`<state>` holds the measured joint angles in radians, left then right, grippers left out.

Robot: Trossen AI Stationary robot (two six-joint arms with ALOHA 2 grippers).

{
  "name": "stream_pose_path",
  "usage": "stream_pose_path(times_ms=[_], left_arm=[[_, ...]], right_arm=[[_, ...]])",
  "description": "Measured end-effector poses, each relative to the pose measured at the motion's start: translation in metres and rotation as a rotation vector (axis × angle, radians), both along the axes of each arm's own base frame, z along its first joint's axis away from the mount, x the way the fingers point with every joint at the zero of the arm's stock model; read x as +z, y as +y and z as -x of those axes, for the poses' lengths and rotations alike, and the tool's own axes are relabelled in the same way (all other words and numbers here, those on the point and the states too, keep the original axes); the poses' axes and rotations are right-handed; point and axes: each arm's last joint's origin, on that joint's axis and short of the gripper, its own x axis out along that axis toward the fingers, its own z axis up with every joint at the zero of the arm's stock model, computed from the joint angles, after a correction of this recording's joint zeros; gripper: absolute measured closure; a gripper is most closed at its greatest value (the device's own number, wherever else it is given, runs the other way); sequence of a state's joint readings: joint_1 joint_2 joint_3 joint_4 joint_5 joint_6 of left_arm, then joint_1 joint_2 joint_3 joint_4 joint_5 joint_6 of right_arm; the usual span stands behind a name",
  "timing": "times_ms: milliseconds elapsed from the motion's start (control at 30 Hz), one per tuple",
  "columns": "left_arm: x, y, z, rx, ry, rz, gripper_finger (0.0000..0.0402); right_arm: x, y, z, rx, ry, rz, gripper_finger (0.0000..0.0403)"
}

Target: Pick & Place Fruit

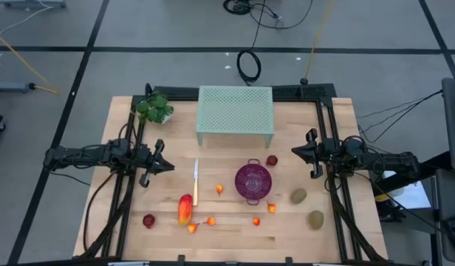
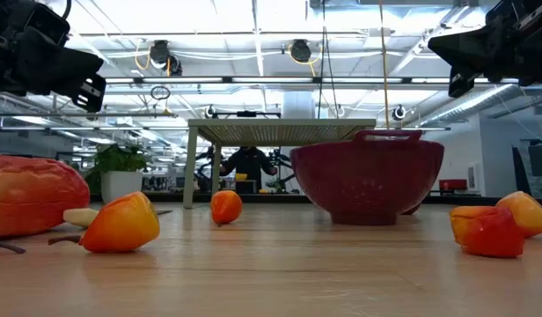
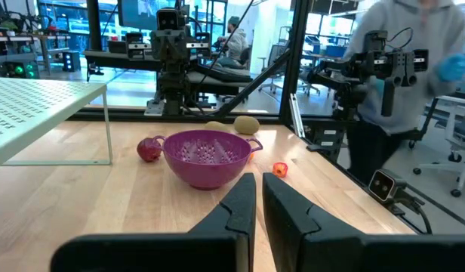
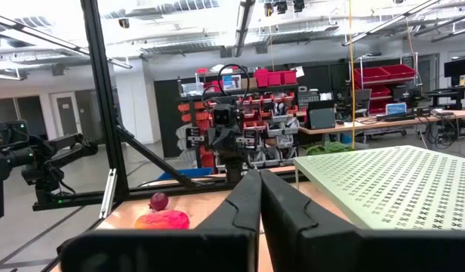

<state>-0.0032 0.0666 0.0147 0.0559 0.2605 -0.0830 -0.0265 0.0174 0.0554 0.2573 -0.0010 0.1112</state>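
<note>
Fruit (image 1: pixel 185 210) scattered on table (image 1: pixel 338 125) around purple bowl (image 1: pixel 250 181).
We judge pieces small, light, smooth, rollable: pinch across middles. Left gripper (image 1: pixel 167 165) and right gripper (image 1: pixel 295 151) hover shut, holding 0 items.

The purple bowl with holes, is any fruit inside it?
No fruit shows inside the purple colander from above or in the left wrist view. All the fruit lies on the table around it. The low view shows only its outer wall.
</note>
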Motion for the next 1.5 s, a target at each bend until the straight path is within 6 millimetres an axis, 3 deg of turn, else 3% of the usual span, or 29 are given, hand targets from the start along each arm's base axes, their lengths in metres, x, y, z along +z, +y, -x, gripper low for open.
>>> stream_pose_path(times_ms=[533, 633, 767, 833, 967, 1267, 1500], left_arm=[[0.0, 0.0, 0.0, 0.0, 0.0, 0.0, 0.0376], [0.0, 0.0, 0.0, 0.0, 0.0, 0.0, 0.0376], [0.0, 0.0, 0.0, 0.0, 0.0, 0.0, 0.0376], [0.0, 0.0, 0.0, 0.0, 0.0, 0.0, 0.0376], [0.0, 0.0, 0.0, 0.003, 0.0, 0.0, 0.0376], [0.0, 0.002, 0.0, 0.056, -0.002, -0.001, 0.0376], [0.0, 0.005, -0.001, 0.174, -0.006, 0.0, 0.0376]], right_arm=[[0.004, 0.0, 0.001, 0.02, -0.046, -0.052, 0.0399], [0.013, 0.001, 0.004, 0.068, -0.137, -0.133, 0.0399], [0.023, 0.001, 0.006, 0.063, -0.243, -0.114, 0.0399], [0.023, -0.001, 0.003, 0.003, -0.207, -0.091, 0.0399], [0.053, -0.003, -0.001, -0.104, -0.187, -0.008, 0.0399], [0.101, -0.003, -0.043, -0.097, 0.107, 0.051, 0.0399], [0.108, 0.004, -0.074, 0.099, 0.257, -0.015, 0.0399]])
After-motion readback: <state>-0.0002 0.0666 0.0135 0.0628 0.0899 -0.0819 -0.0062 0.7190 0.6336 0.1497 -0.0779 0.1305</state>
